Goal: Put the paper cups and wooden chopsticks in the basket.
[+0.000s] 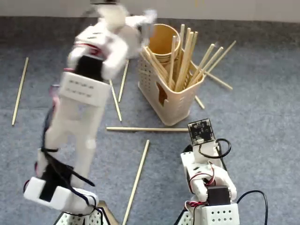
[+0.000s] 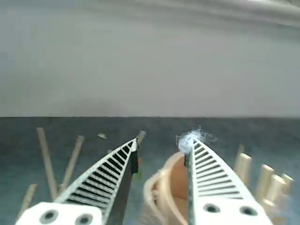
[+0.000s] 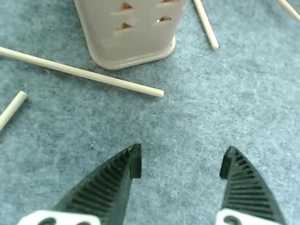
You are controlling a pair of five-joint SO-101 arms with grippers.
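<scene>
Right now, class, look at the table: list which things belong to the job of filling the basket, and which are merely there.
Belong to the job:
basket
paper cups nested inside it
chopsticks in the basket
loose chopsticks on the carpet
left gripper, open, up by the cups
right gripper, open, low over the carpet

Merely there:
grey carpet
circuit board on the right arm

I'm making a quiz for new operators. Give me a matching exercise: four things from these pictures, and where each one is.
1 paper cup
2 left gripper
3 right gripper
4 chopstick next to the basket

A low over bare carpet
B lying flat on the carpet
C standing in the basket
D high up by the basket's rim

Pairs: 1-C, 2-D, 3-A, 4-B.
</scene>
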